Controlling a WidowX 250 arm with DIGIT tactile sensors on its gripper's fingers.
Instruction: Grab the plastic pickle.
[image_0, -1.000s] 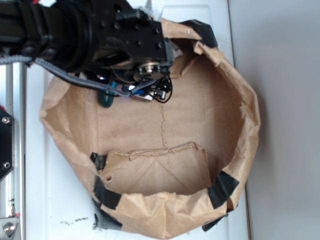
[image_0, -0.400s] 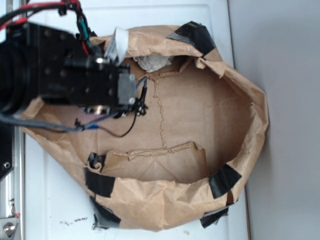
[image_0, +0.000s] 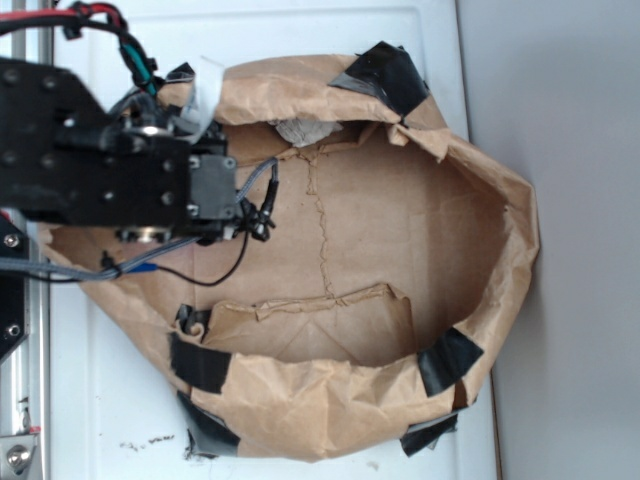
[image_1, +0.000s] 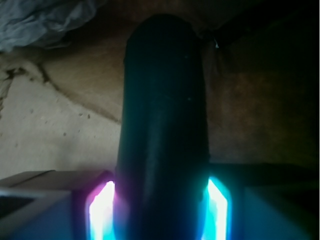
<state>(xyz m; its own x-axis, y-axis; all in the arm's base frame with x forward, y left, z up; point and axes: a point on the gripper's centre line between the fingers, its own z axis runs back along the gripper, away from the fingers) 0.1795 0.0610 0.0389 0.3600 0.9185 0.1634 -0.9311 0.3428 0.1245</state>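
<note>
In the wrist view the plastic pickle (image_1: 162, 125) is a dark green, smooth, rounded stick running straight up the middle of the frame. My gripper (image_1: 160, 205) is shut on its lower part, and a glowing finger (image_1: 102, 210) presses against each side. Brown bag paper lies behind the pickle. In the exterior view the pickle and the fingers are hidden under my black arm (image_0: 100, 180), which hangs over the left edge of the paper bag (image_0: 480, 200).
A crumpled white paper wad (image_0: 305, 130) lies inside the bag at its top rim; it shows in the wrist view's upper left (image_1: 45, 20). Black tape patches (image_0: 385, 75) mark the rim. The bag sits on a white surface (image_0: 120, 400).
My arm has swung from the bag's top-left rim to its left edge. The pickle, seen under the gripper before, is now hidden. The paper wad has come into view.
</note>
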